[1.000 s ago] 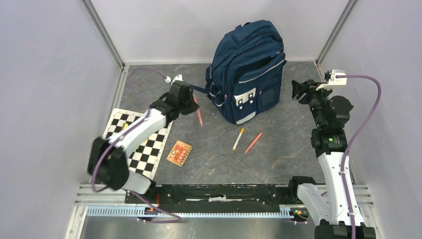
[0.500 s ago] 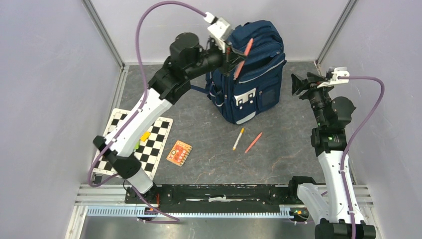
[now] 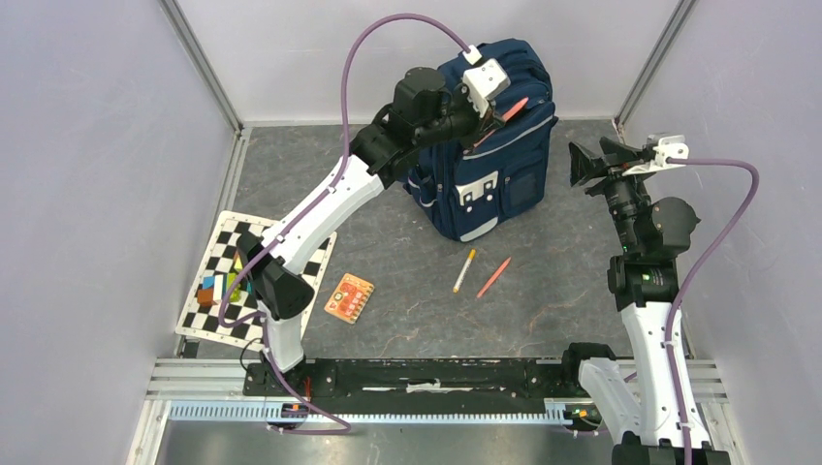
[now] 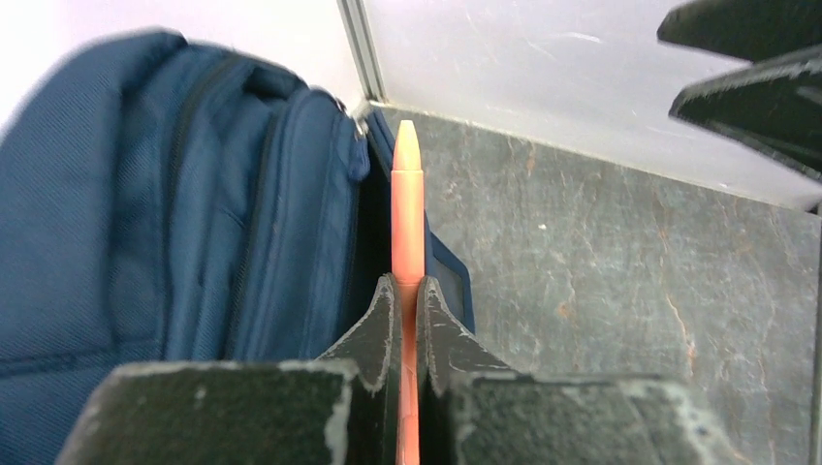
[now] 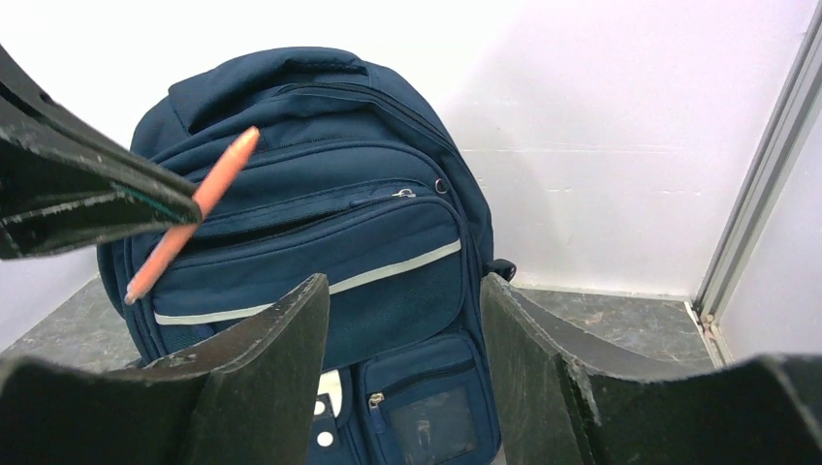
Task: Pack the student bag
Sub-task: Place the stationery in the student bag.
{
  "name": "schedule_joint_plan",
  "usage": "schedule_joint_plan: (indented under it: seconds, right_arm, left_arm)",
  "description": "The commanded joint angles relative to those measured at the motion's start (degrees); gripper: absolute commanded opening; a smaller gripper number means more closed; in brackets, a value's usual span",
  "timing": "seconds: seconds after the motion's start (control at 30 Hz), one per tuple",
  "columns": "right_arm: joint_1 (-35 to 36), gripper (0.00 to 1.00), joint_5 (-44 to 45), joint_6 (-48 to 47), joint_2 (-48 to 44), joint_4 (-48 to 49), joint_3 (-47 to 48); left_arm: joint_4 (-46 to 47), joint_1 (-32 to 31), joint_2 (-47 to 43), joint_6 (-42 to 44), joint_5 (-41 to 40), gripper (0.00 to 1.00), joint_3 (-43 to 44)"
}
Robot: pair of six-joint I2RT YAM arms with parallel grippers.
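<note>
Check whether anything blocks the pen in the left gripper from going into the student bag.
Nothing visible does. The left gripper holds the pen at the student bag's front, its tip beside a dark gap that looks like an unzipped compartment. The right gripper is open and off to the side, clear of that path.

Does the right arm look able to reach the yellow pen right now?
Probably yes: the right gripper is open and empty, the yellow pen lies in the open on the table, and the left gripper, holding an orange pen, is up at the bag.
</note>
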Motion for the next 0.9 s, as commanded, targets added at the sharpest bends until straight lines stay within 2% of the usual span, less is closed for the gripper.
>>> schedule_joint_plan:
  seconds: [0.0,0.27,0.73,0.83,0.87]
  right_arm:
    - [-0.12,0.63,-1.19,0.25,-0.14,0.88,-0.13]
    - [-0.12,0.63,-1.59,0.26,0.18,-0.03,0.05]
    - [-0.12,0.63,-2.66,-0.03,0.21,-1.19,0.32]
    - [-0.14,0.65,-2.56,-0.26,0.03,-2.30,0.31]
    - [-0.12,0.67,-2.42,-0.33,-0.11,-2.63,0.16]
  left_arm:
    - [4.78,-0.29,0.40,4.08,-0.89,0.02,5.92]
    - [6.36,-0.20,2.57,4.28,-0.94,0.02,8.39]
    - [7.86,-0.18,4.34,1.79,-1.46,0.02,3.37]
    - [7.68,-0.20,3.73,0.82,-0.94,0.02,2.25]
    - [7.68,-0.22,3.39,0.55,-0.87,0.05,1.68]
